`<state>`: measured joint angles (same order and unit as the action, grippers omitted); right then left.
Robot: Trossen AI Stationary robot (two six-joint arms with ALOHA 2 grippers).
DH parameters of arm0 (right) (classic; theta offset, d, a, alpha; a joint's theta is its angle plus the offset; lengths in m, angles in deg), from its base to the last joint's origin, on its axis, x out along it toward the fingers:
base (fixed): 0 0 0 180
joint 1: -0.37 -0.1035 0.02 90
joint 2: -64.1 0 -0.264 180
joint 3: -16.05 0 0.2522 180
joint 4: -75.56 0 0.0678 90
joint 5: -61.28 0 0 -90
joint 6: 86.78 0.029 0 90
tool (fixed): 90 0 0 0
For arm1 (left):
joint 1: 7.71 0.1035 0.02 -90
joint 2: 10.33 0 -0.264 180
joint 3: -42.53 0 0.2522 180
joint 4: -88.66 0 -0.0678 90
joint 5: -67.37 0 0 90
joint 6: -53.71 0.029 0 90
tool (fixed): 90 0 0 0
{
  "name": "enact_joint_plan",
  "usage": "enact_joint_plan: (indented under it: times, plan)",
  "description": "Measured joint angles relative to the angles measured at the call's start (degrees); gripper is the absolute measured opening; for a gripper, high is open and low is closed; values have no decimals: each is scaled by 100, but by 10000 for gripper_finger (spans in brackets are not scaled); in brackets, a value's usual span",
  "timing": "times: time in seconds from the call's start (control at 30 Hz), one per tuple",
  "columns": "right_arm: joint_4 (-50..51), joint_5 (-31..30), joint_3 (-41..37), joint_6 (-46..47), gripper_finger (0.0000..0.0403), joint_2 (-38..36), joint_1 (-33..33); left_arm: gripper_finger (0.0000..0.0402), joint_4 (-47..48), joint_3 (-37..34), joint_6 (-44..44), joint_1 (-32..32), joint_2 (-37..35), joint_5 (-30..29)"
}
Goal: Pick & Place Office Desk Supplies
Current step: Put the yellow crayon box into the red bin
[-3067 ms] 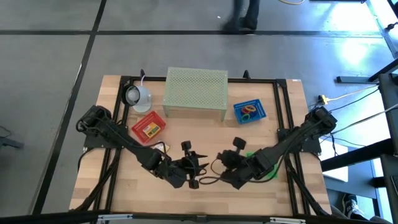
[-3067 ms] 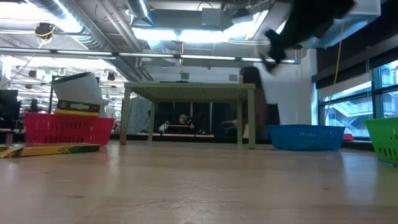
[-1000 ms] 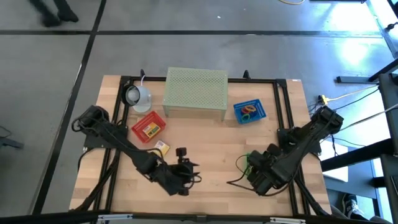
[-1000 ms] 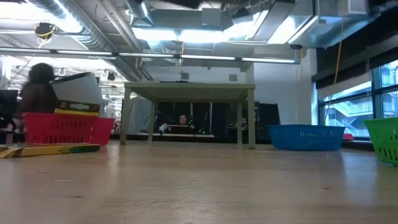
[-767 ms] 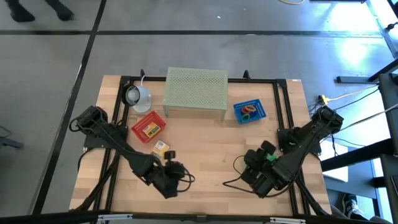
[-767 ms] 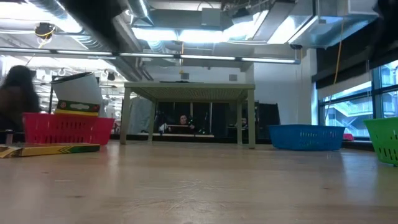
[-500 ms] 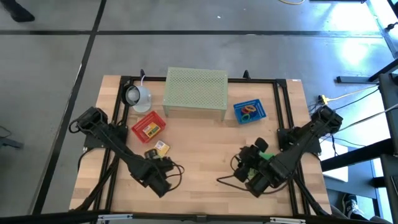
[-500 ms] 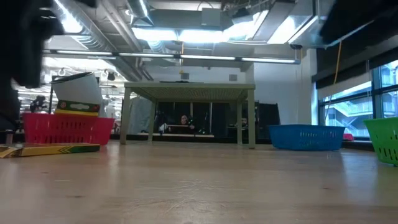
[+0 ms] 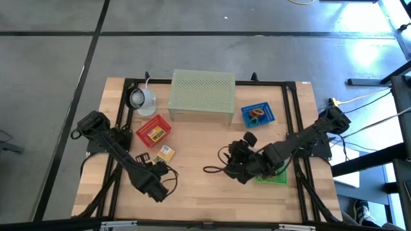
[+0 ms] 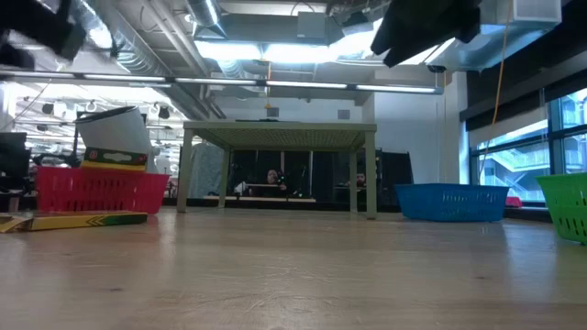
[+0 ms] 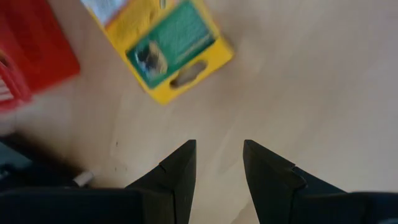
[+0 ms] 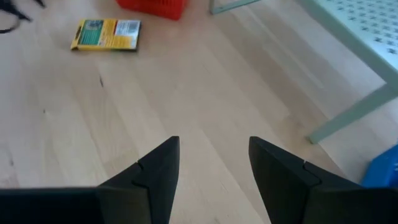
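Wooden table (image 9: 205, 192): red basket (image 9: 153, 131) holds yellow packet (image 9: 155, 135).

Both arms matte black, jointed links with chunky round housings at the base ends. Loose black cables loop off the left arm (image 9: 144, 176) and right arm (image 9: 282, 151) near the wrists. Fingers (image 11: 180, 168) are plain dark wedges tapering to blunt tips, same on the right (image 12: 161, 165), no markings visible.

Bright, even overhead light
Ceiling strip lights (image 10: 275, 48) glare in the low view; window daylight at right; the yellow packet (image 11: 168, 53) is motion-blurred; shadows on the desk (image 9: 205, 186) are soft.
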<state>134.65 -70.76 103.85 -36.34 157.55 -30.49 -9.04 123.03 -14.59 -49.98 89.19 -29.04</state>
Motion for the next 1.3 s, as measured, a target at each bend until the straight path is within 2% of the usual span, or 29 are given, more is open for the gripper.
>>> enact_joint_plan:
  times: [0.2, 0.33, 0.53, 0.7, 0.8, 0.97, 1.1, 1.3]
  plan:
    - [-77, 263, 0, -172, 194, 2, 290, 128, -132, -907, -68, 128, -204, 574]
    - [-78, 265, 0, -200, 194, 2, 405, 126, -350, -1335, -191, 193, -734, 540]
    - [-77, 405, 0, -295, 194, 2, 504, 107, -1682, -2263, -603, -33, -2350, -585]
    - [-77, 411, 0, -295, 194, 2, 488, 98, -3063, -3583, -1490, -285, -3657, -1675]
    - [-77, 411, 0, -296, 194, 25, 471, 102, -3847, -4303, -2014, -340, -4121, -1970]
    - [-76, 410, 0, -316, 194, 156, 472, 121, -4695, -4858, -2056, -349, -4367, -1893]
    - [-82, 418, 0, -361, 194, 357, 550, 144, -4514, -4859, -2043, -349, -4376, -1636]
    - [-124, 696, -2, -536, 194, 730, 698, 173, -4010, -4859, -2316, -344, -4367, -1700]
